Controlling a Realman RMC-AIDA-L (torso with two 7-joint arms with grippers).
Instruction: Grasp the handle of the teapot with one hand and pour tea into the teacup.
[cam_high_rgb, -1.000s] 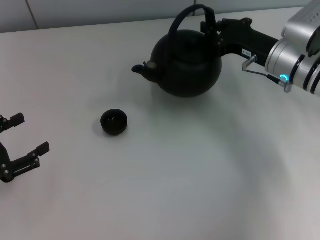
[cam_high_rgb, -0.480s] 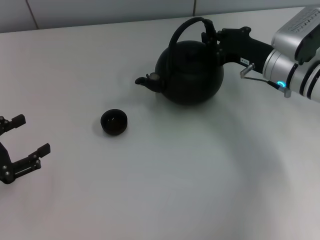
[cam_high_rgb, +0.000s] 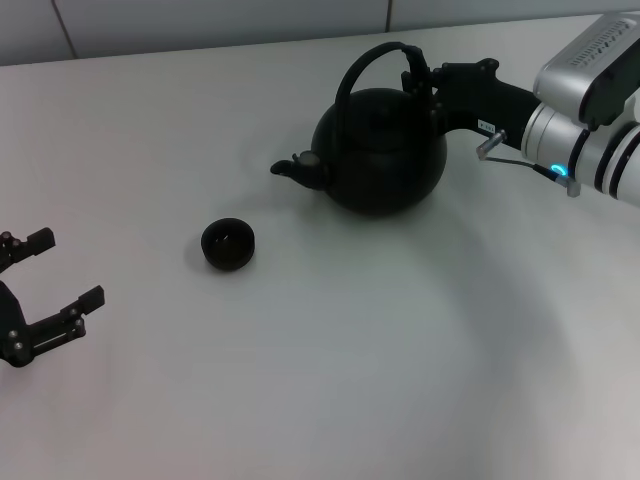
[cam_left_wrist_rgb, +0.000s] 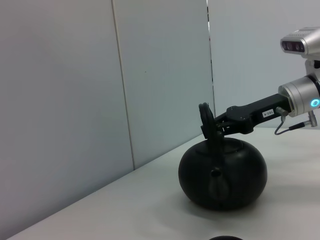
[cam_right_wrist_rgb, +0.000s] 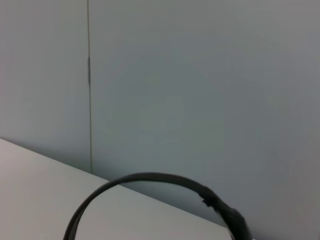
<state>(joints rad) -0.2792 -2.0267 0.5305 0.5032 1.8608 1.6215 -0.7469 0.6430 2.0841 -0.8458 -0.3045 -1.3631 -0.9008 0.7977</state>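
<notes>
The matte-black teapot (cam_high_rgb: 380, 150) is at the back centre of the white table, its spout pointing left toward the teacup. My right gripper (cam_high_rgb: 420, 75) reaches in from the right and is shut on the thick right-hand part of the arched handle (cam_high_rgb: 362, 62). I cannot tell if the pot rests on the table or hangs just above it. The tiny black teacup (cam_high_rgb: 228, 244) stands to the front left of the spout, apart from it. My left gripper (cam_high_rgb: 65, 268) is open and empty at the left edge. The left wrist view shows the teapot (cam_left_wrist_rgb: 222, 175), its handle (cam_left_wrist_rgb: 206, 117) and the right gripper (cam_left_wrist_rgb: 216, 126). The right wrist view shows only the handle (cam_right_wrist_rgb: 150, 180).
The white table (cam_high_rgb: 350, 380) stretches bare in front of and to the right of the teapot. A grey panelled wall (cam_left_wrist_rgb: 100, 100) stands behind the table's far edge. The teacup's rim just shows in the left wrist view (cam_left_wrist_rgb: 225, 238).
The teapot, held by my right gripper, has shifted a little to the right and nearer, and its spout sits lower in the head view. The left gripper and teacup have not moved.
</notes>
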